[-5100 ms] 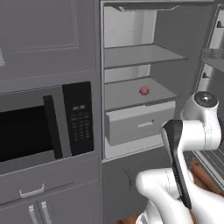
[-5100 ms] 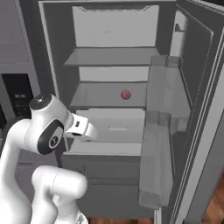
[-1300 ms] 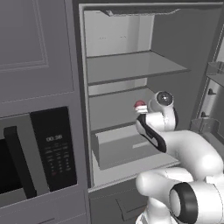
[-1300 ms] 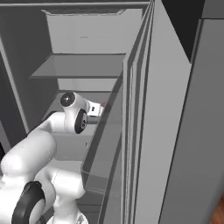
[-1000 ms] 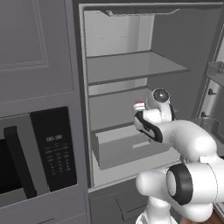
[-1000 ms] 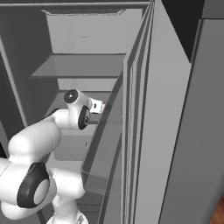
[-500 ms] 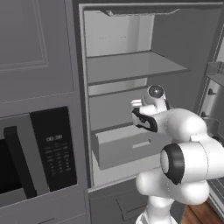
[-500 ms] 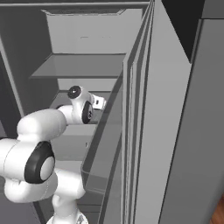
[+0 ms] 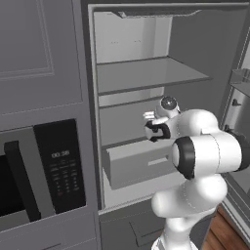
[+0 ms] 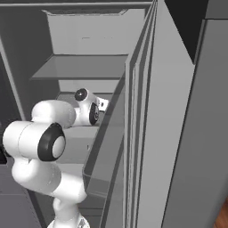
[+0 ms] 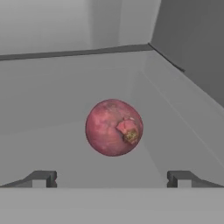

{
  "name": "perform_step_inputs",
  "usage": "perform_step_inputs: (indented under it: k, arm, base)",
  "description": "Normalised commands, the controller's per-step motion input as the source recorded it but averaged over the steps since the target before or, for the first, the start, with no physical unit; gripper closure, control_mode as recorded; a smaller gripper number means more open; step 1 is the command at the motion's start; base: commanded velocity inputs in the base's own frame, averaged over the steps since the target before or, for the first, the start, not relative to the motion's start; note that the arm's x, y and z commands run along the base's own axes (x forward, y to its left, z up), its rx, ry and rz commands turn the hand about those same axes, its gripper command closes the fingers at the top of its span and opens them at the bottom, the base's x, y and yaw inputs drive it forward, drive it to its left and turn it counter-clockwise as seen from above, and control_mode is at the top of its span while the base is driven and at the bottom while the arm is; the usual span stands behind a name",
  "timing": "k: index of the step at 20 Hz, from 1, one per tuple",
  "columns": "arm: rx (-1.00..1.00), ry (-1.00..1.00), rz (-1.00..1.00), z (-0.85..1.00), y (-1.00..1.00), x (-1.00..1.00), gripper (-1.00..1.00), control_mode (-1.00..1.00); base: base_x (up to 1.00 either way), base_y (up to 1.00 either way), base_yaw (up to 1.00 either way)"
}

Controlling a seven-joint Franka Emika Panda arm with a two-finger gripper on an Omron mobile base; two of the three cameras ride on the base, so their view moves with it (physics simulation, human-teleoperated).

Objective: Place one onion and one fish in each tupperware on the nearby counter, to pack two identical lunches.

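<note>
Arm reached deeper into the fridge since earlier.
Tool point(image 11: 109, 178) fully open, empty; centre fingers on onion point(image 11: 114, 127) before closing.

A lone red onion point(image 11: 114, 127) rests on a grey refrigerator shelf point(image 11: 57, 118), away from the rear corner where its walls meet.

Kitchen: open fridge point(image 9: 146, 78), built-in microwave point(image 9: 39, 171), cabinets point(image 9: 34, 44).
</note>
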Motion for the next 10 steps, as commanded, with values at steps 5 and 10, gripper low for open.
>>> perform_step_inputs:
  k: [5,10]
  arm:
    - [0.01,0.0,0.0,-0.16,0.0,0.39,-1.0,-1.0]
    - [0.02,0.0,0.0,-0.11,-0.03,0.34,-1.0,-1.0]
  base:
    - [0.0,0.0,0.0]
    - [0.0,0.0,0.0]
